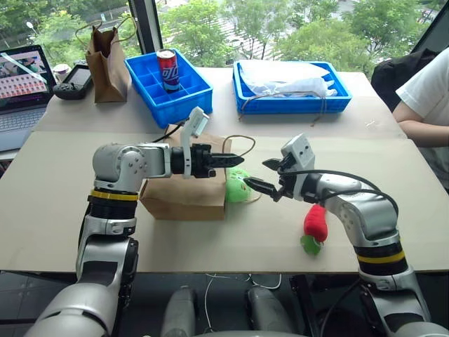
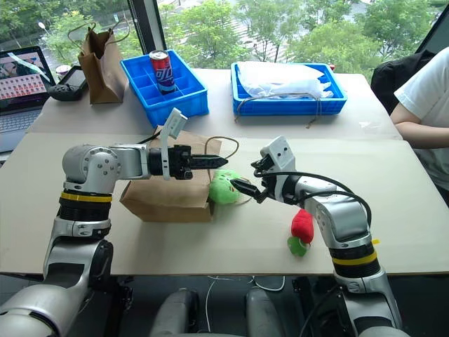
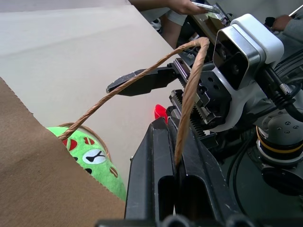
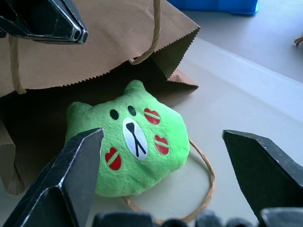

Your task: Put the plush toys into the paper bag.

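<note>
Light-brown kraft paper makes up the wide paper bag point(image 1: 184, 191), which lies on its side on the pale tabletop point(image 1: 63, 175), its serrated mouth facing three o'clock in the head views. The left gripper point(image 1: 226, 161) is clenched on one of the bag's tan string loop handles point(image 3: 156, 68); the cord runs up between its black fingers point(image 3: 156, 175) and arches over them, lifting the upper lip of the mouth.

Right at the mouth, at three o'clock from the bag, sits the round light-green plush toy point(image 4: 130, 144) with a face of black eyes, a white snout and red marks. It is partly under the raised paper edge and partly out on the table, resting over the bag's second string loop point(image 4: 206, 182), which lies flat on the table.

The right gripper point(image 1: 268, 175) hovers just beside the green toy at its three o'clock, jaws spread wide and released, holding nothing; the wrist view shows a finger on either side of the toy, apart from it.

The red chili-shaped plush toy with a green end point(image 1: 315, 226) lies on the table at about four o'clock from the green toy, partly under the right forearm and well outside the bag.
</note>
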You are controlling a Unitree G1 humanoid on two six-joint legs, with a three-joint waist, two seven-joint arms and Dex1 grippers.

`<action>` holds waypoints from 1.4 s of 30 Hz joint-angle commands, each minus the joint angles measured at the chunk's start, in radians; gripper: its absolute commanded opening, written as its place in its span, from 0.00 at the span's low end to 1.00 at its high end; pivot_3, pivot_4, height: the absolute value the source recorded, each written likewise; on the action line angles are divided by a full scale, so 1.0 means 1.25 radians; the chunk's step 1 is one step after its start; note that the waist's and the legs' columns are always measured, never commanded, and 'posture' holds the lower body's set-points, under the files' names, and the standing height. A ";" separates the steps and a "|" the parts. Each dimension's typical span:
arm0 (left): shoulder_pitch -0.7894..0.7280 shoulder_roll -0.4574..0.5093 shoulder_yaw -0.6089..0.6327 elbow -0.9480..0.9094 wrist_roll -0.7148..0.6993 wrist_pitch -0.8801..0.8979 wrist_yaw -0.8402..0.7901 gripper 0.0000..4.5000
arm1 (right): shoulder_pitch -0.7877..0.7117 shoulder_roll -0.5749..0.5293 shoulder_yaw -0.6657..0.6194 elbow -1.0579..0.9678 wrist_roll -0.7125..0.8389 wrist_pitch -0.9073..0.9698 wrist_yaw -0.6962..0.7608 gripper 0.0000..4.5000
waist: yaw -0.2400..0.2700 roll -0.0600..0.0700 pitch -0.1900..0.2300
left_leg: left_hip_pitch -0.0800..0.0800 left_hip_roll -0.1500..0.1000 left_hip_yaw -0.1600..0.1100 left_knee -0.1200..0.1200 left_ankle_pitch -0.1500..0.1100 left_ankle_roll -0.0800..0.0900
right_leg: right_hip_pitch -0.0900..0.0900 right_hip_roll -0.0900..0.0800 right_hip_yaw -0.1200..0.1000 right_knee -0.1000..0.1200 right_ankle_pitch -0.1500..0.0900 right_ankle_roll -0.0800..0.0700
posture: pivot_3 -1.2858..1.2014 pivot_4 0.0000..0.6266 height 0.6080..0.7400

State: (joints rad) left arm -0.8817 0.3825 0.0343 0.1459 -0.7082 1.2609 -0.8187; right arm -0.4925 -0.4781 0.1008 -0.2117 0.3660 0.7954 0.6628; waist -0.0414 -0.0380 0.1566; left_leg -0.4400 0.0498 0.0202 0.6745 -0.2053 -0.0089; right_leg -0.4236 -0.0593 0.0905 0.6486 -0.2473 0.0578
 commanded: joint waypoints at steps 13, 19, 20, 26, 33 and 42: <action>-0.048 0.001 0.036 -0.008 -0.024 -0.003 0.009 0.00 | -0.029 0.094 0.079 0.161 -0.060 -0.146 0.049 0.31 | -0.001 0.000 0.000 | 0.000 0.000 0.000 0.000 0.000 0.000 | 0.000 0.000 0.000 0.000 0.000 0.000 | 0.52 0.24 0.87; -0.050 -0.005 0.037 -0.017 -0.031 0.000 0.012 0.00 | -0.036 0.084 0.044 0.052 0.003 -0.121 0.096 0.00 | 0.000 0.000 0.000 | 0.000 0.000 0.000 0.000 0.000 0.000 | 0.000 0.000 0.000 0.000 0.000 0.000 | 0.52 0.24 0.87; -0.052 -0.006 0.036 -0.017 -0.032 0.000 0.012 0.00 | -0.038 0.084 0.047 0.043 0.012 -0.113 0.106 0.00 | 0.000 0.000 0.000 | 0.000 0.000 0.000 0.000 0.000 0.000 | 0.000 0.000 0.000 0.000 0.000 0.000 | 0.52 0.24 0.87; -0.060 -0.012 0.028 -0.012 -0.033 -0.007 0.012 0.00 | -0.059 0.125 0.113 0.050 0.018 -0.108 0.133 0.00 | -0.001 0.000 0.000 | 0.000 0.000 0.000 0.000 0.000 0.000 | 0.000 0.000 0.000 0.000 0.000 0.000 | 0.52 0.24 0.87; -0.058 -0.042 0.039 -0.037 -0.051 0.006 0.037 0.00 | -0.076 0.229 0.169 0.151 -0.021 -0.179 0.118 0.00 | -0.001 0.000 0.000 | 0.000 0.000 -0.001 0.000 0.000 0.000 | 0.000 0.000 0.000 0.000 0.000 0.000 | 0.52 0.24 0.87; -0.060 -0.086 0.036 -0.050 -0.057 -0.013 0.070 0.00 | -0.050 0.315 0.079 0.218 -0.016 -0.242 0.017 0.00 | 0.000 0.000 0.000 | 0.000 0.000 -0.001 0.000 0.000 0.000 | 0.000 0.000 -0.001 0.000 0.000 0.000 | 0.52 0.24 0.87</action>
State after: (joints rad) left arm -0.9295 0.3135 0.0942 0.1445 -0.7392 1.2625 -0.7038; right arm -0.5696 -0.0967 0.2718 0.0601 0.3343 0.4953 0.7537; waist -0.0409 -0.0378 0.1567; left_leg -0.4402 0.0499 0.0185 0.6746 -0.2052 -0.0092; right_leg -0.4234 -0.0593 0.0896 0.6491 -0.2472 0.0577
